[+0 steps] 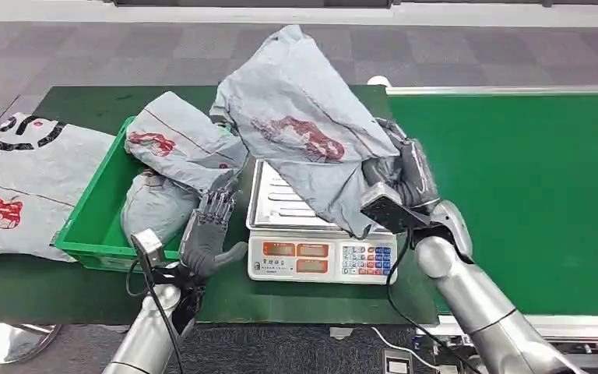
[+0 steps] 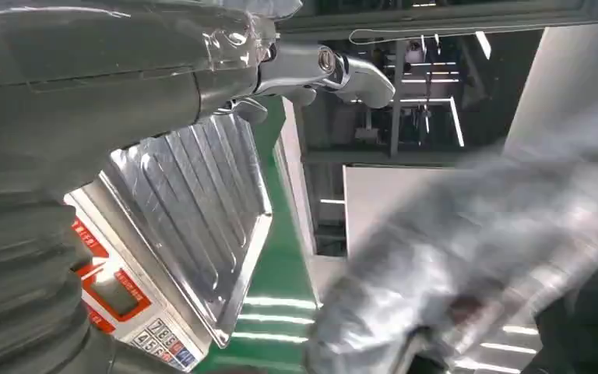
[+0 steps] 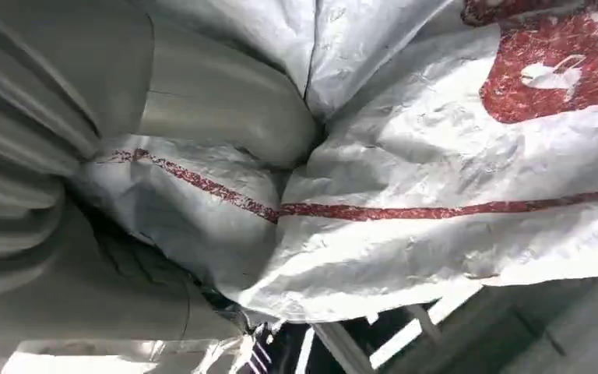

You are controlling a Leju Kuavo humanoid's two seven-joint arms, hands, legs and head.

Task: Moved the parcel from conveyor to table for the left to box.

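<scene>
Nearest, the left hand (image 1: 212,226) hovers just left of the scale (image 1: 321,234), between it and the green bin (image 1: 93,218); its fingers are apart and lightly curled, and it holds nothing. To the right, the right hand (image 1: 406,175) grips the grey parcel (image 1: 300,128) by its right edge; the right wrist view shows the thumb pressed into the crumpled film beside a red stripe. The parcel hangs tilted above the scale's steel pan, its lower corner low over the pan, though I cannot tell whether it touches.

By my judgement the task is past its middle: the parcel is off the green conveyor (image 1: 529,195) and over the table (image 1: 86,109), but it is not yet set down or released; the left hand has yet to take it and box it, and the bin already holds other grey bags (image 1: 175,144).

For room: the bin's right wall stands close to the scale's left side, and the left hand occupies that narrow gap; the conveyor's green belt lies right of the scale, past a strip of table; farther left a flat bag (image 1: 23,179) lies on the table beyond the bin, overhanging its left edge; the far table strip behind the parcel looks open, so lowering straight down seems the safest path.
</scene>
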